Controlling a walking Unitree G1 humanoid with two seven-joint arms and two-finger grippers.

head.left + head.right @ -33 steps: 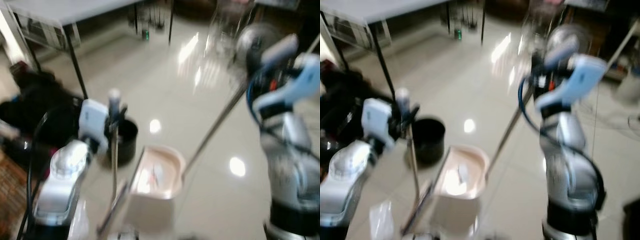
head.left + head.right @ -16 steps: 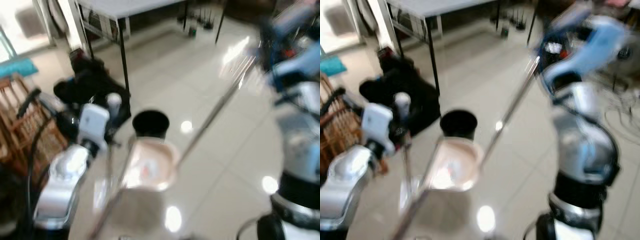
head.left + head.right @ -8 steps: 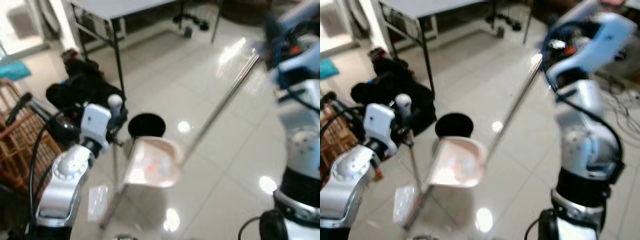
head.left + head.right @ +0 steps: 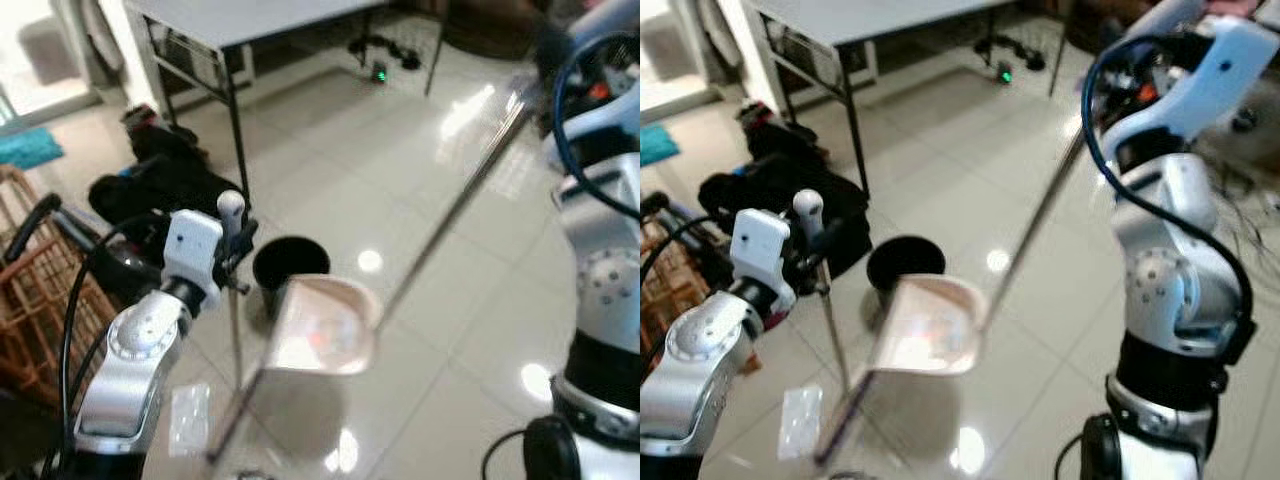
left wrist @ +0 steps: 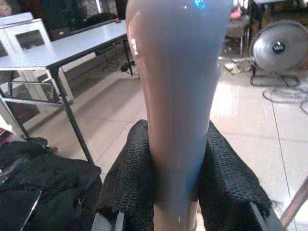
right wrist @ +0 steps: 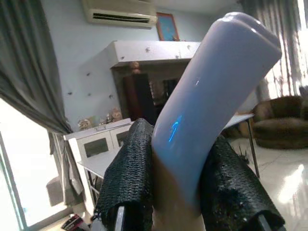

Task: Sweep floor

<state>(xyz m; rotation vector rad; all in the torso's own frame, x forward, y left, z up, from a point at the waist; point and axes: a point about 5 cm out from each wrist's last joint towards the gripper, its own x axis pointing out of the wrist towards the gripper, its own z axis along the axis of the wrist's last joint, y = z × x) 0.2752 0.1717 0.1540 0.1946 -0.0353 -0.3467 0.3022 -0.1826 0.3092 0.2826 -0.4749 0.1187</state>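
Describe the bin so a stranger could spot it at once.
Start at the grey table at the back and follow its black front leg down to the shiny tiled floor. Just past its foot stands the bin, right behind the raised pink dustpan. It is the one small, round, black, open-topped tub; the black heap beside it is shapeless.

glossy pale tiled floor [image 4: 330,150] carries a black bin [image 4: 290,268], a clear flat packet [image 4: 188,418], a black bag heap [image 4: 160,190], a wicker rack [image 4: 30,290] and the bench [image 4: 250,15] legs.
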